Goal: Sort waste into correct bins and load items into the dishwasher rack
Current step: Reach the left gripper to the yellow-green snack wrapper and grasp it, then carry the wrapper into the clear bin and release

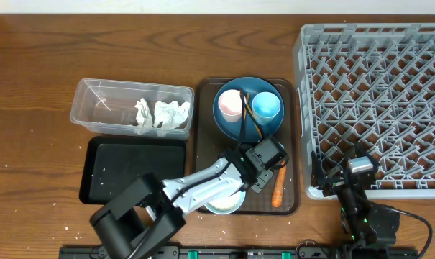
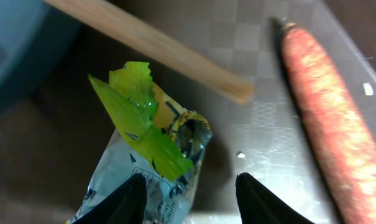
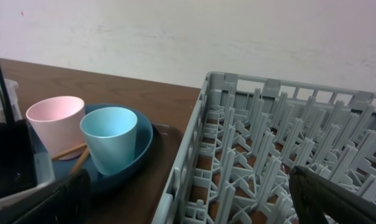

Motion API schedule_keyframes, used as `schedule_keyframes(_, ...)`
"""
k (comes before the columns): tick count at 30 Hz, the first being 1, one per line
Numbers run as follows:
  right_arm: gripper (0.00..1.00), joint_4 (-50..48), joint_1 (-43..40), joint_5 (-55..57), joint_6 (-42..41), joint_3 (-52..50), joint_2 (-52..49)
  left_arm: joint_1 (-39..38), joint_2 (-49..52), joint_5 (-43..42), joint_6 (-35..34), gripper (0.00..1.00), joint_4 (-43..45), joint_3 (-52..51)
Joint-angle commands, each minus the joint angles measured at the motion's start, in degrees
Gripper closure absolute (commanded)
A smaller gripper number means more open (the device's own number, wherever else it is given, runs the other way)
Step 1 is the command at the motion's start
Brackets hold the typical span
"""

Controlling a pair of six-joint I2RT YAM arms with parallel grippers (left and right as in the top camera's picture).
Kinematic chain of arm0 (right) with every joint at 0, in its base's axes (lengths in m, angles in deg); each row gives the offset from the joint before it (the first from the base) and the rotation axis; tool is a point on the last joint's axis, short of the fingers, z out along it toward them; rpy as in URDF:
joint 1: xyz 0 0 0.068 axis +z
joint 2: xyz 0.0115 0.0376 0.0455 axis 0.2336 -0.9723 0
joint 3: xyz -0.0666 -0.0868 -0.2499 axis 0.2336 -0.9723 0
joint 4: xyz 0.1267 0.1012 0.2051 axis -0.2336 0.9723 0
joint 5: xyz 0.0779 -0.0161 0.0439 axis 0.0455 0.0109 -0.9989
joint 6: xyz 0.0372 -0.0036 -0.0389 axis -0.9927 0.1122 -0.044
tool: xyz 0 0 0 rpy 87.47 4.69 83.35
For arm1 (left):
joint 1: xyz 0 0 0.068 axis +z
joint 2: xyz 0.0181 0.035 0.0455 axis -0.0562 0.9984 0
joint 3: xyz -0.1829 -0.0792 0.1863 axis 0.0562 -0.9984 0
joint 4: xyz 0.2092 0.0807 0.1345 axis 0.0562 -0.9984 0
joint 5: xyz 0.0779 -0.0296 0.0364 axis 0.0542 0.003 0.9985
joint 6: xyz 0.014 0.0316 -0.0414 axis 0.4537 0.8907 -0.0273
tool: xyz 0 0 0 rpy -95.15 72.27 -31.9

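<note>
Wrapper (image 2: 147,134): likely light, crinkly, slippery film; left gripper (image 2: 194,196) half-spread astride its lower end, pinch there. Right gripper (image 3: 194,199) spread wide.

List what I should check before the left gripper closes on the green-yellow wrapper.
1. Left gripper jaws apart: ok.
2. Wrapper centred between the fingers: not ok, it sits toward one finger.
3. Chopstick clear of the fingers: ok.
4. Carrot clear of the fingers: ok.
5. Clear tub has room: ok, only tissues inside.
6. Right gripper out of the way: ok, open by the dishwasher rack.
</note>
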Motion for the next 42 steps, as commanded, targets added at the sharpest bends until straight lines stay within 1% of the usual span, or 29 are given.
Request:
schedule_keyframes(1,0.01,0.31,-0.37,0.33,0.31,-0.07,0.31,-0.09,1.62,2.23,1.46,0.51,0.57,-0.11)
schedule_keyframes(2,0.01,0.31,-0.37,0.31,0.28,-0.07,0.31,-0.09,1.66,2.23,1.46,0.52,0.59,-0.11)
schedule_keyframes(4,0.01,0.31,-0.37,0.31,0.28,-0.07,0.31,-0.09,1.77,2.23,1.44,0.59,0.59,-0.11)
schedule_keyframes(7,0.01,0.31,-0.37,0.33,0.31,-0.07,0.31,-0.09,1.75,2.19,1.42,0.81,0.66,-0.11)
schedule_keyframes(8,0.01,0.31,-0.37,0.31,0.31,-0.07,0.31,-0.09,1.75,2.16,1.42,0.90,0.74,-0.09)
schedule_keyframes(9,0.01,0.31,-0.37,0.31,0.31,-0.07,0.31,-0.09,1.57,2.16,1.40,0.93,0.76,-0.09)
schedule_keyframes(13,0.01,0.31,-0.37,0.33,0.31,-0.07,0.31,-0.09,0.28,2.16,1.40,0.94,0.76,0.39)
schedule_keyframes(16,0.01,0.31,-0.37,0.31,0.31,-0.07,0.31,-0.09,-2.51,2.16,1.38,0.94,0.74,0.70)
schedule_keyframes(19,0.01,0.31,-0.37,0.33,0.31,-0.07,0.31,-0.09,-7.39,2.14,1.36,0.94,-0.24,0.72)
schedule_keyframes(27,0.01,0.31,-0.37,0.31,0.28,-0.07,0.31,0.17,-22.25,2.93,1.38,0.92,-6.78,0.72)
schedule_keyframes(29,0.01,0.31,-0.37,0.31,0.31,-0.07,0.31,0.61,-25.29,6.36,1.38,0.91,-7.98,0.72)
schedule_keyframes(31,0.01,0.31,-0.37,0.33,0.31,-0.07,0.31,1.40,-27.43,12.11,1.38,0.91,-9.09,0.72)
schedule_keyframes(35,0.01,0.31,-0.37,0.33,0.31,-0.07,0.31,4.81,-28.44,22.93,1.36,0.90,-9.40,0.72)
schedule_keyframes(39,0.01,0.31,-0.37,0.31,0.28,-0.07,0.31,10.73,-27.17,24.44,1.01,0.89,-9.11,0.72)
schedule_keyframes(42,0.01,0.31,-0.37,0.33,0.28,-0.07,0.31,16.83,-25.75,24.37,-1.75,0.89,-8.87,0.72)
